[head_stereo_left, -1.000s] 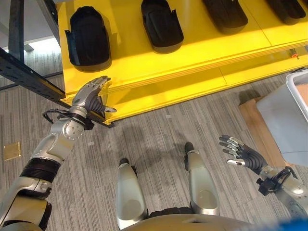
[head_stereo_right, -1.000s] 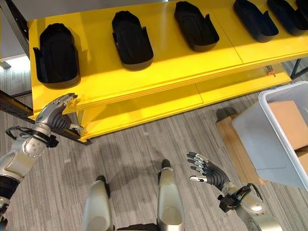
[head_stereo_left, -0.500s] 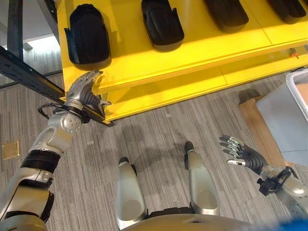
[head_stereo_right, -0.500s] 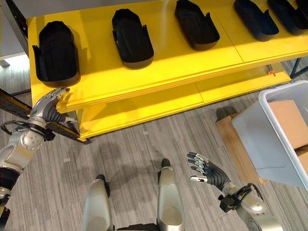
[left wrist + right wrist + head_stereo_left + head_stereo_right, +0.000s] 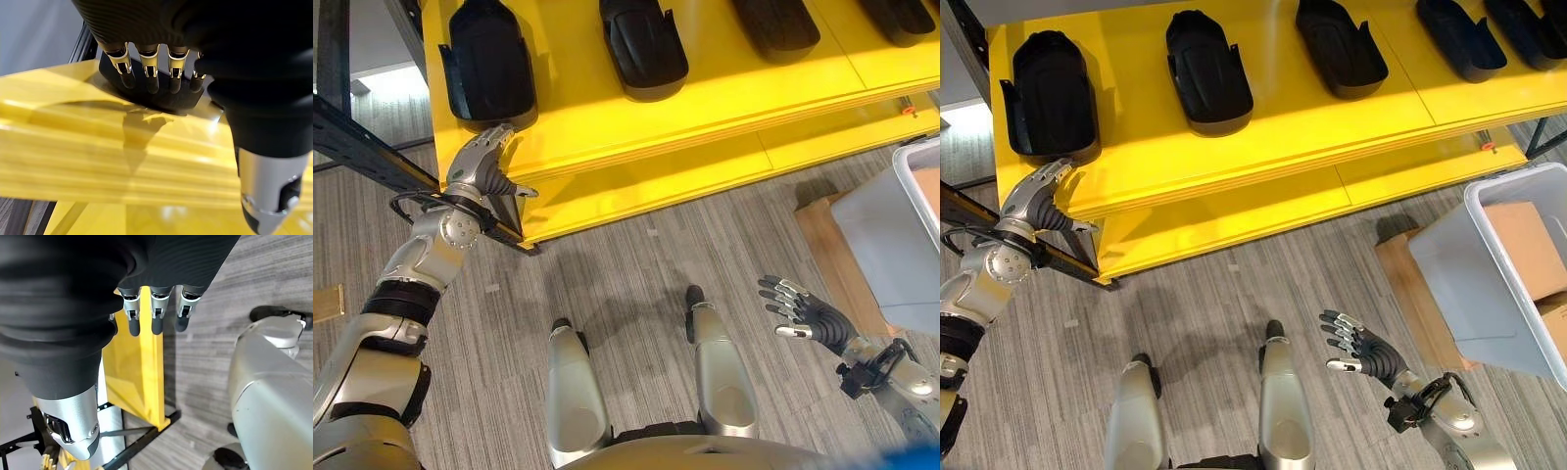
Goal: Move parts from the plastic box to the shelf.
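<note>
The yellow shelf (image 5: 1263, 127) carries a row of black moulded parts along its top board, each lying hollow side up and spaced apart from the next, which reads as deliberate placing so that every part has its own spot. Below that board a second yellow board runs the same way, bare where it can be seen. The grey plastic box (image 5: 1469, 264) stands on the floor off the shelf's right end, resting on a wooden pallet (image 5: 1410, 284), with brown cardboard inside it; whether more parts lie in it cannot be told. The part nearest the shelf's left end (image 5: 1050, 93) sits close to the front edge, and the left robot hand (image 5: 1033, 201) is raised at that front edge just below it, fingers nearly straight and relaxed, tips toward the part and holding nothing; in the left wrist view its fingers (image 5: 149, 73) point at the dark part (image 5: 161, 98) but are not curled round it, so this looks like a push moving the part further back on the shelf. The right robot hand (image 5: 1361, 352) hangs over the floor between shelf and box, fingers spread and empty.
</note>
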Tool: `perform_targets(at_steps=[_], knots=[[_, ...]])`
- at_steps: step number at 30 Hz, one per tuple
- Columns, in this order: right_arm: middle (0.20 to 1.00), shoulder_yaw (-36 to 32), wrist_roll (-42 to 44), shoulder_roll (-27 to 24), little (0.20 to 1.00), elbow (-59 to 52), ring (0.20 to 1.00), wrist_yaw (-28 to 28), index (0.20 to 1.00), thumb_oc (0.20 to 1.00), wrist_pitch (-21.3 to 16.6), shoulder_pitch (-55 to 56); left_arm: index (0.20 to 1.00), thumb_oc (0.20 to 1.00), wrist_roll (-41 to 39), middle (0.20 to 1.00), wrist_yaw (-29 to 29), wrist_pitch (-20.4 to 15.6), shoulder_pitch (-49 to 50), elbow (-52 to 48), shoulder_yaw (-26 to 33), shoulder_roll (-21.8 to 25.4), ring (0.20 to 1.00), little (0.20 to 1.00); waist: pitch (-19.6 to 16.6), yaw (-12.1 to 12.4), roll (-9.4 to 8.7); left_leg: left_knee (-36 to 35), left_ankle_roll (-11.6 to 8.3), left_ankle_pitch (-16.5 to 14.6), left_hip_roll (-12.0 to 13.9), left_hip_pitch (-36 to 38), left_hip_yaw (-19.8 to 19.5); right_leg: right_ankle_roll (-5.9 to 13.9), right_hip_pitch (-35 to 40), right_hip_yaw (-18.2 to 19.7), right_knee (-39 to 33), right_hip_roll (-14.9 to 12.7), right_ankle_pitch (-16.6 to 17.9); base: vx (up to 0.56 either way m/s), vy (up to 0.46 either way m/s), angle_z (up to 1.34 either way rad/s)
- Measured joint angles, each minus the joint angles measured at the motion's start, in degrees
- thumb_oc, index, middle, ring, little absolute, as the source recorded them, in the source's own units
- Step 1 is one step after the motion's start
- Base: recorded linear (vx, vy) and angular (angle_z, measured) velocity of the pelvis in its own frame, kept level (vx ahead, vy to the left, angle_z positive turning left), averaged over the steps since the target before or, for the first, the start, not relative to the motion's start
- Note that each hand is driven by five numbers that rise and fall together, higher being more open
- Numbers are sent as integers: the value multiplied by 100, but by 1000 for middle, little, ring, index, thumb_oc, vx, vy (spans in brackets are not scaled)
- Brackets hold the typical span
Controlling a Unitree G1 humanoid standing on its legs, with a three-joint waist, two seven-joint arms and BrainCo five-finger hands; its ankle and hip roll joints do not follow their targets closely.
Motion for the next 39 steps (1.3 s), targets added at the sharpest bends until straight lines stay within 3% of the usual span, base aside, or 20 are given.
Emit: perform_targets(at_steps=[36, 39], knots=[[1000, 1, 7, -26, 1000, -6, 1000, 15, 1000, 1000, -1, 3, 1000, 1000, -96, 1000, 2, 95, -325, 233, -231, 0, 1000, 1000, 23, -87, -73, 80, 3, -38, 3, -36, 46, 10, -77, 71, 60, 15, -5, 0, 0, 0], [1000, 3, 10, -19, 1000, -2, 1000, 14, 1000, 1000, -2, -12, 1000, 1000, -121, 1000, -3, 80, -48, -346, -159, 2, 1000, 1000, 23, -68, -72, 69, 3, -37, 4, -8, 43, 23, -55, 69, 82, 15, -17, 11, -11, 0]])
